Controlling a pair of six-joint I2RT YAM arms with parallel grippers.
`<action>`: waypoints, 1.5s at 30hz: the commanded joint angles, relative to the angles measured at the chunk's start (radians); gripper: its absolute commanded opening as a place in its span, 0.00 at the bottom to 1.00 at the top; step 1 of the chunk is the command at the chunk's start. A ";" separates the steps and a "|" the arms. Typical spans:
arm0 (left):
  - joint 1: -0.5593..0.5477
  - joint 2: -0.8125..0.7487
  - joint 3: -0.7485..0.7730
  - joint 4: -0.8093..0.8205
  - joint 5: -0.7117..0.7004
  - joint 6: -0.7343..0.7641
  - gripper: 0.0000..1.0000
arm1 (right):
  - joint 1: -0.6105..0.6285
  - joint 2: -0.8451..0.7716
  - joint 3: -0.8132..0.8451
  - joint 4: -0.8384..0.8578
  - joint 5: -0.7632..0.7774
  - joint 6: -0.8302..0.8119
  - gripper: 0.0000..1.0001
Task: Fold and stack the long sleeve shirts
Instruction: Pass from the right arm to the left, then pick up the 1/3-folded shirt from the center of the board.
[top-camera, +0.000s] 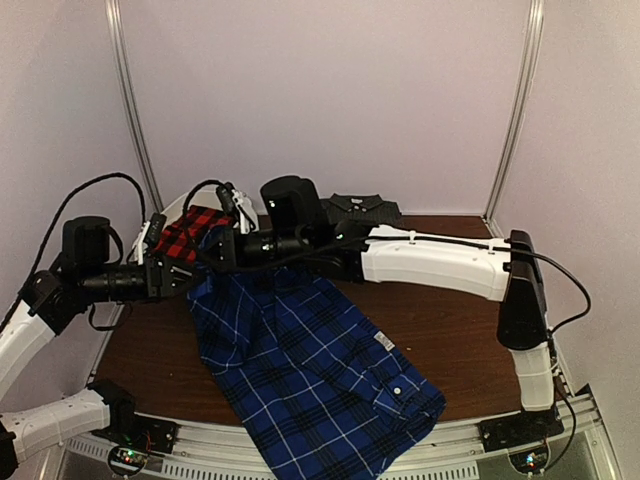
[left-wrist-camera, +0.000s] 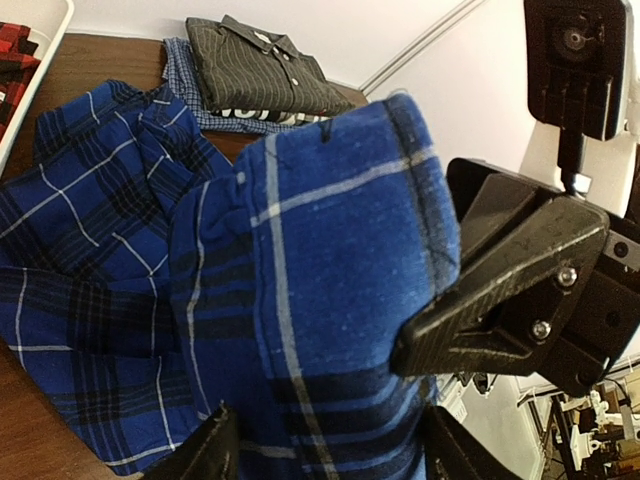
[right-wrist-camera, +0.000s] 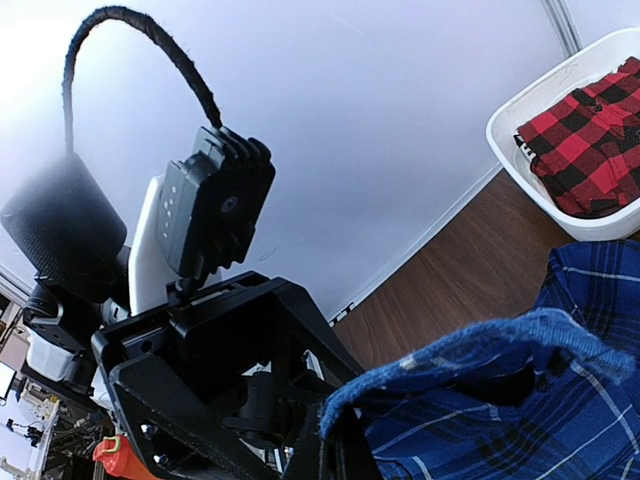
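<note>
A white plastic tub (right-wrist-camera: 590, 226) sits at ten o'clock on the dark brown wooden counter (top-camera: 440, 320). Pale wall (top-camera: 330, 90) behind.

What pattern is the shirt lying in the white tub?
Red-and-black plaid shirt, clearest in the right wrist view.

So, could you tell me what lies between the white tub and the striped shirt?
Bare brown table, then checked cloth under the striped shirt, in the left wrist view.

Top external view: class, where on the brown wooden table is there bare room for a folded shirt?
Widest bare patch of brown wooden table: right side, between the blue-and-black plaid shirt and the white right arm. A narrower strip: near left, between that shirt and the left arm. Crowded: far left, around the white plastic tub holding the red-and-black plaid shirt.
</note>
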 joint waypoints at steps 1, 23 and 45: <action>-0.005 0.015 -0.018 0.055 0.036 0.019 0.61 | 0.008 0.030 -0.005 0.044 -0.024 0.018 0.00; -0.003 -0.034 0.130 -0.184 -0.507 -0.148 0.00 | 0.117 -0.329 -0.443 -0.209 0.340 -0.109 0.49; -0.003 0.066 0.386 -0.338 -0.566 -0.103 0.00 | 0.743 -0.099 -0.370 -0.715 0.645 0.342 0.49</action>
